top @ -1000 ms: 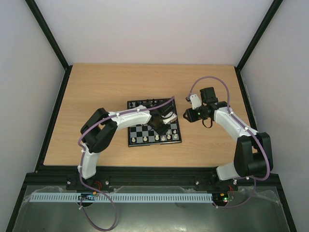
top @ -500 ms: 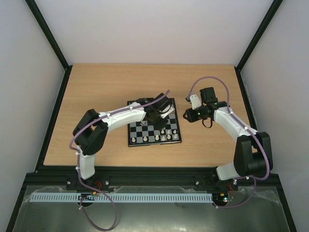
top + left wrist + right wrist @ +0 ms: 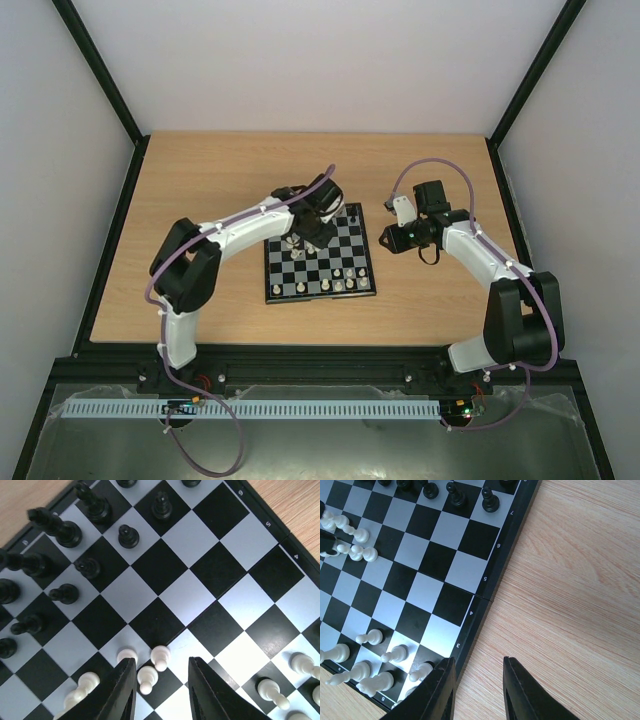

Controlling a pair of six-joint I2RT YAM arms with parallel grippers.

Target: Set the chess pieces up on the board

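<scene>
Board (image 3: pixel 352 240) lies mid-desk (image 3: pixel 200 180), slightly skewed. My left claw (image 3: pixel 160 662): fingers apart, gripping nothing, hovering low over a cluster of white pawns (image 3: pixel 148 678) on the board. Black pieces (image 3: pixel 65 532) stand along the far side. My right claw (image 3: pixel 478 661): fingers apart, empty, above the board's right edge, with white pieces (image 3: pixel 370 682) just beside it.
</scene>
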